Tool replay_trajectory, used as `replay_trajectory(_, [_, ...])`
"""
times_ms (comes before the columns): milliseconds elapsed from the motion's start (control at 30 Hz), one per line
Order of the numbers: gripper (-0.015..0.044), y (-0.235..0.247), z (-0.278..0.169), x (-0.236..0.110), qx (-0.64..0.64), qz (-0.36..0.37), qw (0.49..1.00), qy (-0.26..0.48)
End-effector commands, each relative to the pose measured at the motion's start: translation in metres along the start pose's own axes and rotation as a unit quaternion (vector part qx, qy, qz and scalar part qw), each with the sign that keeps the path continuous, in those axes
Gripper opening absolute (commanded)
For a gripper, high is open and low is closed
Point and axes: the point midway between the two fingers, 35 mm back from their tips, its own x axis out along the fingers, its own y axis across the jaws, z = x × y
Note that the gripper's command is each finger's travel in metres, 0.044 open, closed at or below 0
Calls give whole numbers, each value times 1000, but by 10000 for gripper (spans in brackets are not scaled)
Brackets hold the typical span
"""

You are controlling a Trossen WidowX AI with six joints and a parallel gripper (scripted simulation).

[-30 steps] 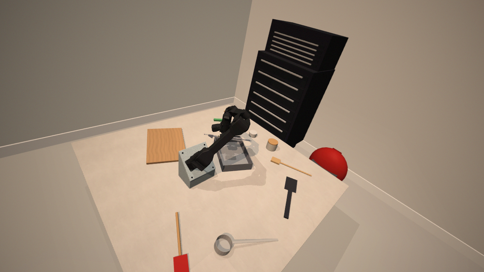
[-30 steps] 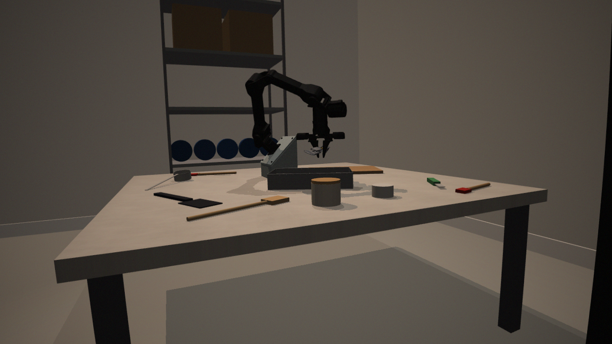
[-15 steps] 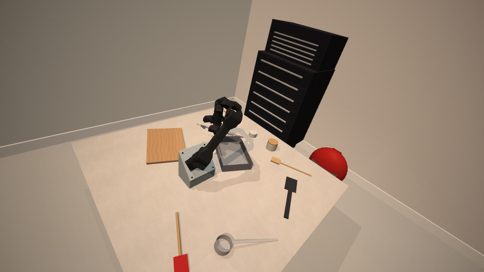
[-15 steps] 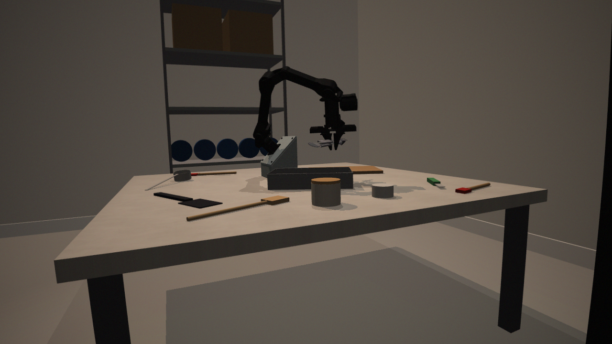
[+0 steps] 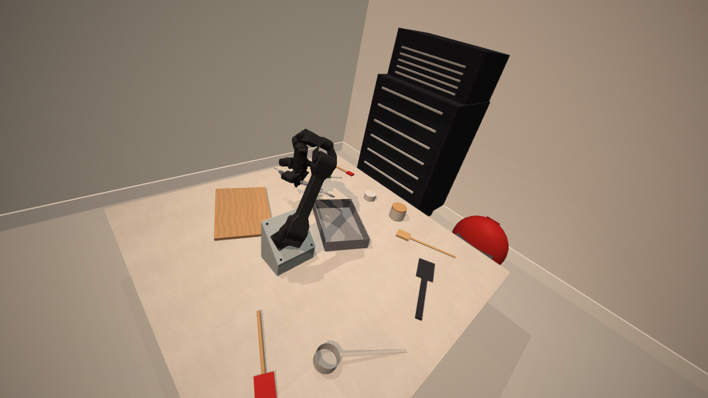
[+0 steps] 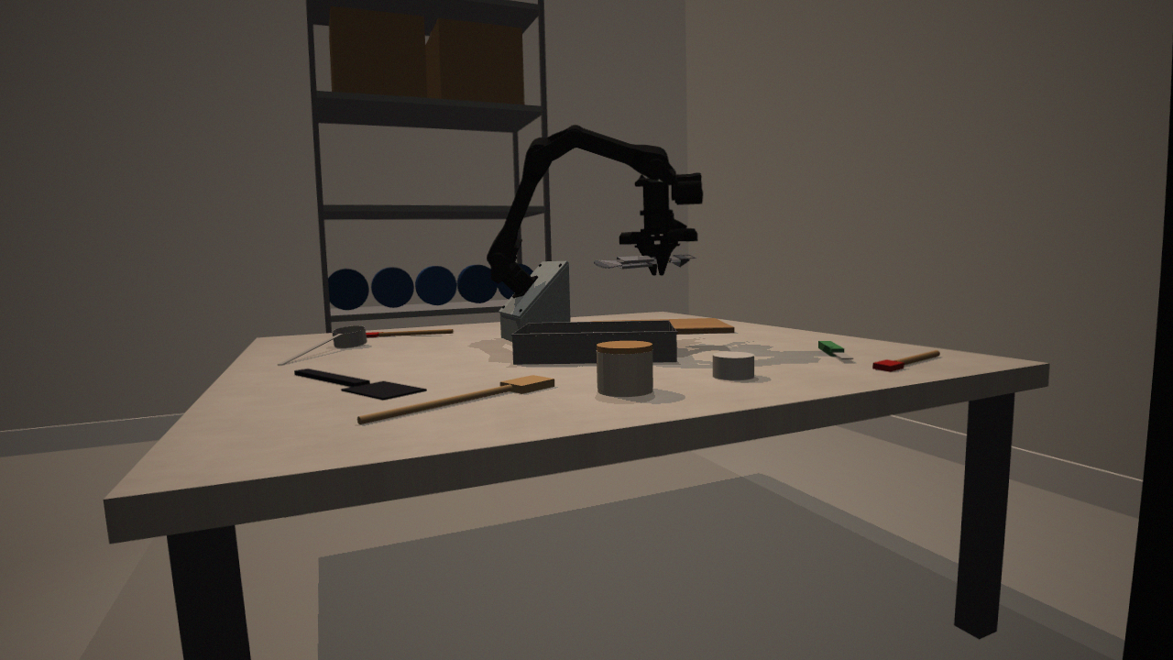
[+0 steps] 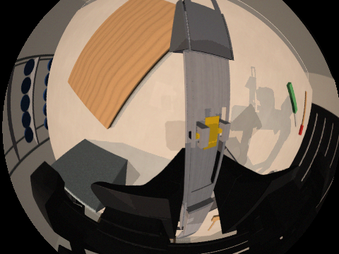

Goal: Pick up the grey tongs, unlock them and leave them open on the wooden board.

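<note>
Jaws pinching grey tongs [image 7: 205, 113] held level high above desk [image 6: 508, 426], wooden board [image 7: 123, 53] at ten o'clock in wrist view. Carrying step; next, probably: tilt tips down, squeeze, lower onto board.

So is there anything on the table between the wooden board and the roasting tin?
Yes: in the top view the robot's grey base block sits between the wooden board and the roasting tin, with the arm rising from it.
</note>
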Motion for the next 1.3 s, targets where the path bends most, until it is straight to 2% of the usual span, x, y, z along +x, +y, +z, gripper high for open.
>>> replay_trajectory(0, [-150, 11, 27, -5, 45, 1, 999, 3])
replay_trajectory(467, [-150, 26, 53, -10, 90, 1, 996, 2])
replay_trajectory(1267, [-150, 147, 177, -12, 345, 6, 939, -2])
